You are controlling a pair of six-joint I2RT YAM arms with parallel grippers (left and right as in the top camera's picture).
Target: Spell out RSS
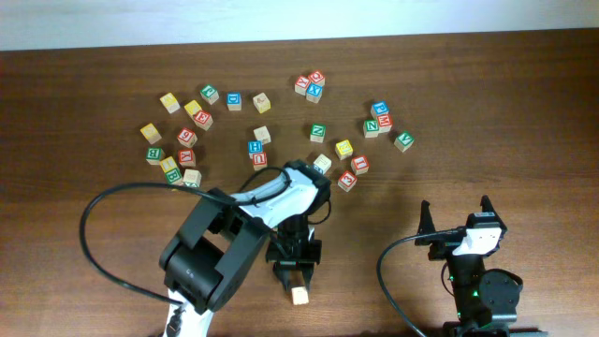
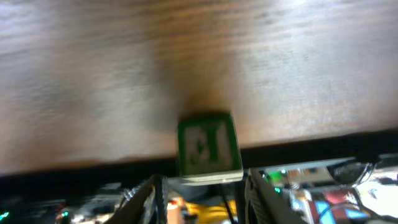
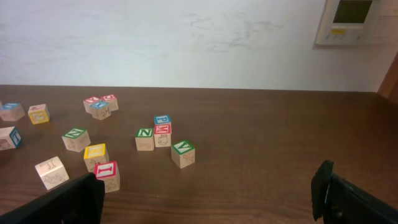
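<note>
A wooden cube with a green face is held up near the table's front edge; its letter is blurred. In the overhead view it shows as a pale cube (image 1: 299, 295). My left gripper (image 1: 294, 270) is just behind it, and in the left wrist view its fingers (image 2: 202, 198) are closed on the cube's near end, holding it. Several yellow-faced cubes lie at the back left (image 1: 169, 102), and one lies in the middle cluster (image 1: 343, 148), also seen in the right wrist view (image 3: 95, 152). Their letters are too small to read. My right gripper (image 1: 459, 225) (image 3: 208, 199) is open and empty.
Red-, blue- and green-lettered cubes are scattered across the far half of the table, in groups at the left (image 1: 186, 137), the centre (image 1: 310, 86) and the right (image 1: 379, 120). A black cable (image 1: 94, 215) loops left of the left arm.
</note>
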